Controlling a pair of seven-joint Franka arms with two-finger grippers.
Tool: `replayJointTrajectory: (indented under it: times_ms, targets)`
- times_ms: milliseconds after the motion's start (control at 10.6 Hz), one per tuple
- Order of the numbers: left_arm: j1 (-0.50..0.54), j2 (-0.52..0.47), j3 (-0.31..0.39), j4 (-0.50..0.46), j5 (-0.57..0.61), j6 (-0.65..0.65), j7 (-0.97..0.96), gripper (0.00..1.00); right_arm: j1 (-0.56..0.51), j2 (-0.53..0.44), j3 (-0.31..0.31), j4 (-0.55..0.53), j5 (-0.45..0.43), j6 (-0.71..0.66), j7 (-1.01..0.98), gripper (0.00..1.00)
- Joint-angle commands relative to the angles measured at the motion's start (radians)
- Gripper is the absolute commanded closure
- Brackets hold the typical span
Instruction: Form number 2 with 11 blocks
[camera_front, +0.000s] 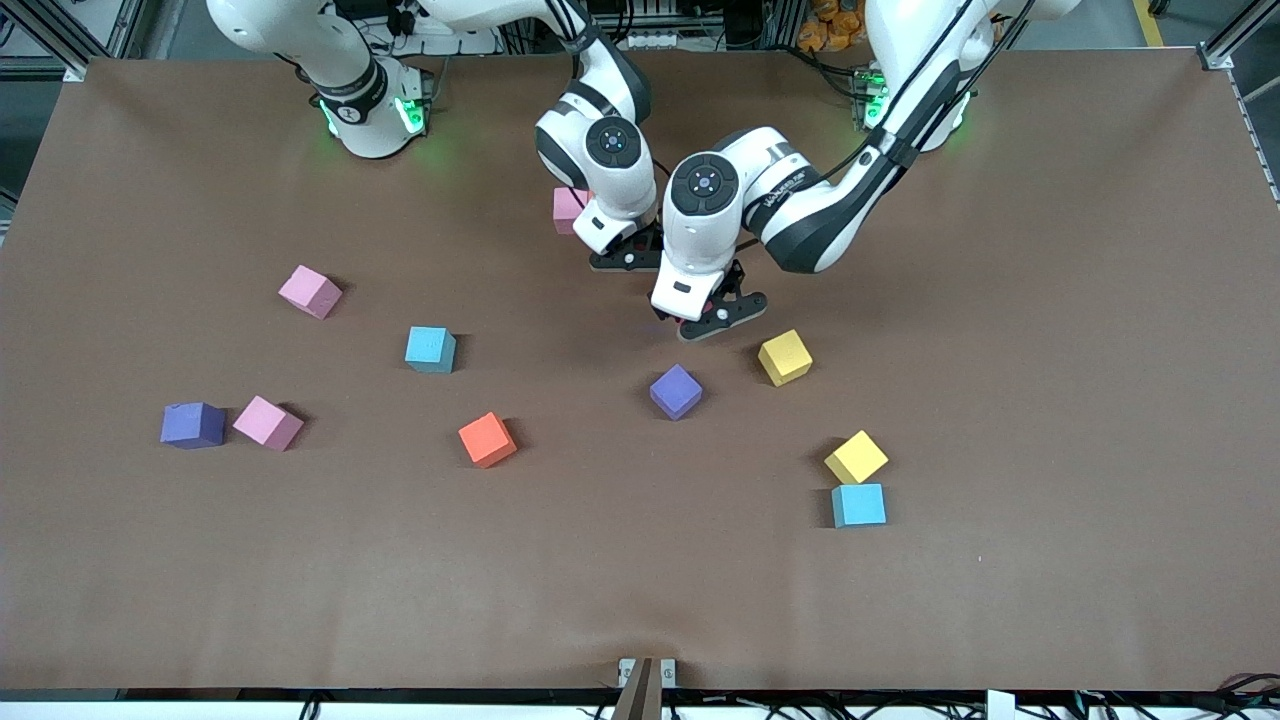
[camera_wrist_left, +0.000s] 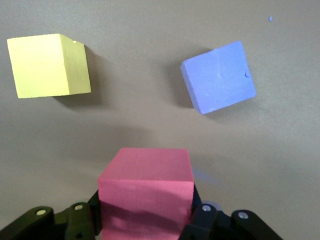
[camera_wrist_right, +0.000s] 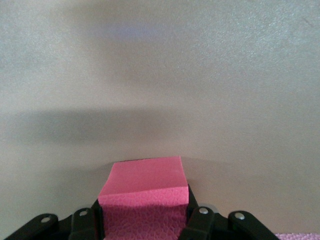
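Note:
My left gripper (camera_front: 705, 318) (camera_wrist_left: 145, 216) is shut on a deep pink-red block (camera_wrist_left: 146, 192), over the table beside a yellow block (camera_front: 785, 357) (camera_wrist_left: 49, 65) and a purple block (camera_front: 676, 391) (camera_wrist_left: 218, 77). Close beside it, my right gripper (camera_front: 625, 258) (camera_wrist_right: 145, 220) is shut on a second deep pink-red block (camera_wrist_right: 145, 187), next to a light pink block (camera_front: 568, 209) that lies on the table. The other blocks lie scattered, some close together. The number 2 is out of view.
Toward the right arm's end lie a pink block (camera_front: 310, 291), a light blue one (camera_front: 430, 349), a purple one (camera_front: 193, 425), another pink (camera_front: 267, 423) and an orange one (camera_front: 487, 439). Nearer the camera, a yellow block (camera_front: 856, 457) touches a light blue one (camera_front: 859, 505).

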Motion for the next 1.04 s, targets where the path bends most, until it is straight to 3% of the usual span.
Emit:
replayJointTrajectory:
  times_ms: [0,944]
  targets:
    - [0.011,-0.017,-0.013,-0.014,-0.009,0.011,0.024,1.0,0.02,0.012,-0.015,0.014,-0.013,-0.007,0.035,0.67]
    - [0.184,-0.017,-0.016,0.07,-0.026,-0.014,0.096,1.0,0.039,0.012,-0.014,-0.001,-0.011,-0.016,0.037,0.67]
